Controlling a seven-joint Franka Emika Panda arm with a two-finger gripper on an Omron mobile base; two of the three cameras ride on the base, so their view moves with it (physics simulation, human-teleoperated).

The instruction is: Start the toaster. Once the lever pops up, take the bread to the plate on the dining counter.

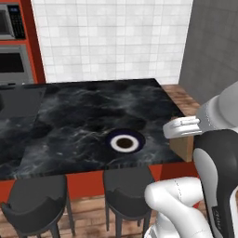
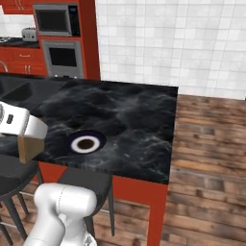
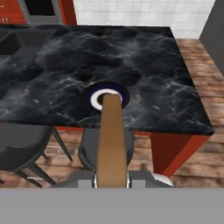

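Observation:
My gripper [image 1: 182, 138] is shut on the bread [image 1: 184, 148], a tan slice hanging below the white hand. It hovers just off the near edge of the dining counter [image 1: 83, 111], a black marble slab. The plate [image 1: 124, 142], white with a dark blue rim, lies on the counter near its front edge, beyond the bread and apart from it. In the right base view the gripper [image 2: 29, 139] holds the bread [image 2: 30, 147] left of the plate [image 2: 85, 142]. In the hand view the bread [image 3: 110, 140] runs edge-on from the fingertips [image 3: 94, 182] toward the plate [image 3: 94, 98], covering part of it. The toaster [image 2: 30, 33] sits far back left.
Dark stools [image 1: 128, 195] [image 1: 35, 204] stand under the counter's near edge in front of a red panel [image 2: 139, 197]. A sink [image 1: 18, 100] is set in the counter's left part. An oven and microwave [image 2: 56, 20] are at the back. Wooden floor [image 2: 211, 144] lies to the right.

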